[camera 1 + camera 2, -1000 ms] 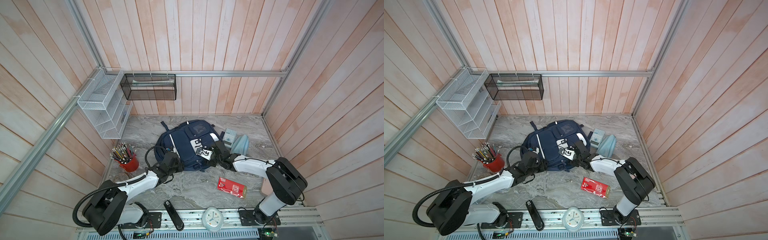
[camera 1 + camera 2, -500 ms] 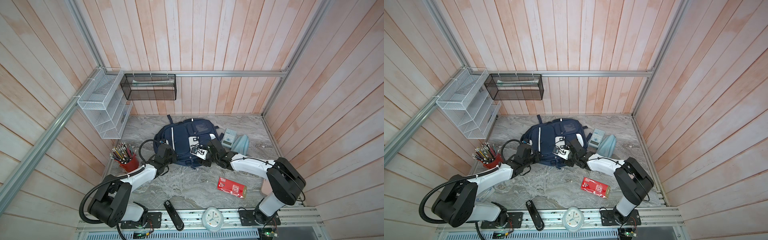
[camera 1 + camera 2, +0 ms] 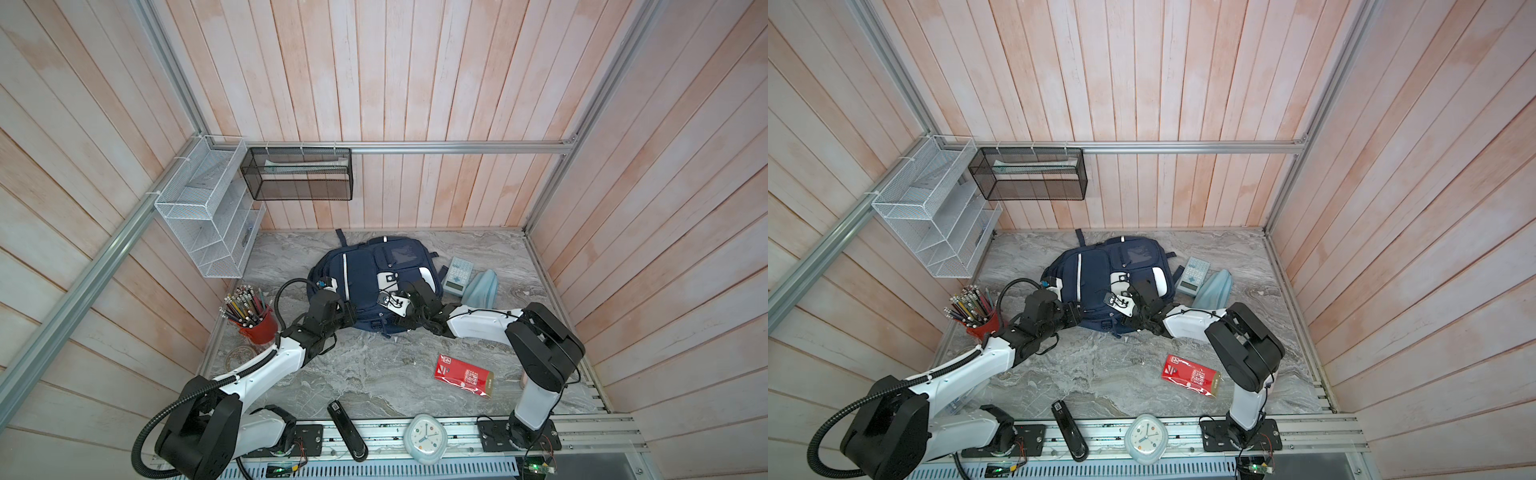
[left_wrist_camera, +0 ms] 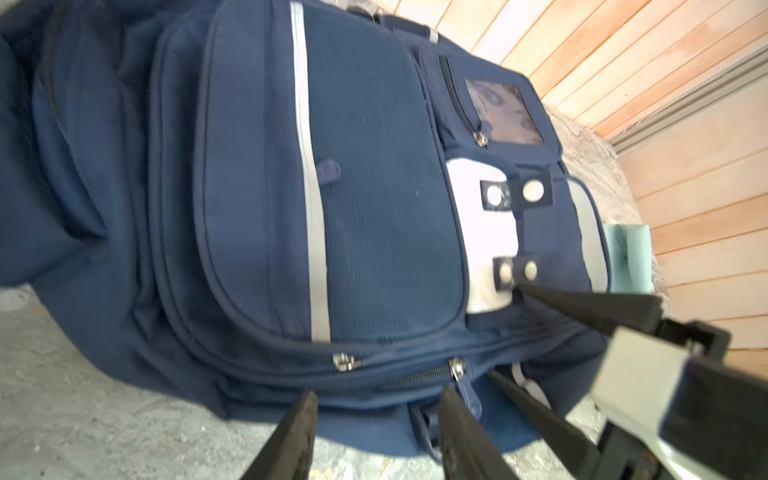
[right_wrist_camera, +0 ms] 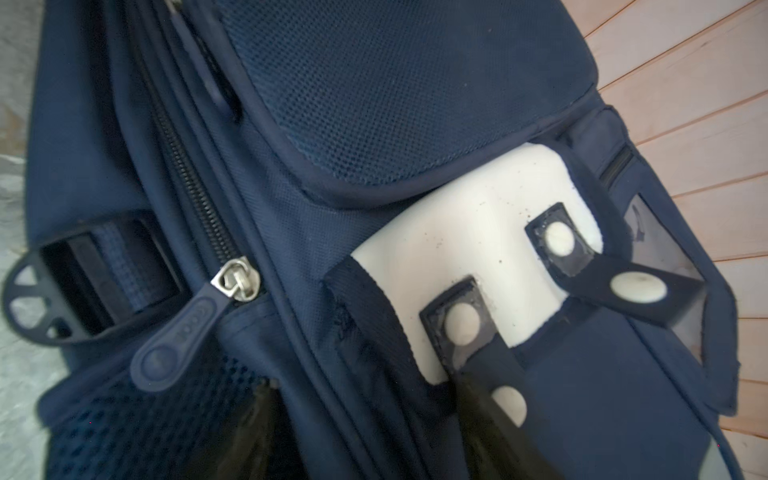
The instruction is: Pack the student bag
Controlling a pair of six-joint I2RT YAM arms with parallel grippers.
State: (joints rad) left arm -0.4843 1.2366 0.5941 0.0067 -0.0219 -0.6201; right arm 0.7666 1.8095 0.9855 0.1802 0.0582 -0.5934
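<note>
- In both top views, shows the student bag lying flat toward the back of the worktop, front pockets up, with a calculator and a light-blue pouch just beside it on the right.
- Also places the left gripper at the bag's near left edge and the right gripper on its near right corner, with a red packet well apart in front.
- In the left wrist view, shows the left jaws apart, clamping nothing, tips at the zipped edge beside a zipper pull. Catches the right jaws apart too, one finger touching a snap tab on the white flap.
- In the right wrist view, shows the right jaws apart, astride the bag's fabric below the white flap. Pinching or merely resting: cannot tell.
</note>
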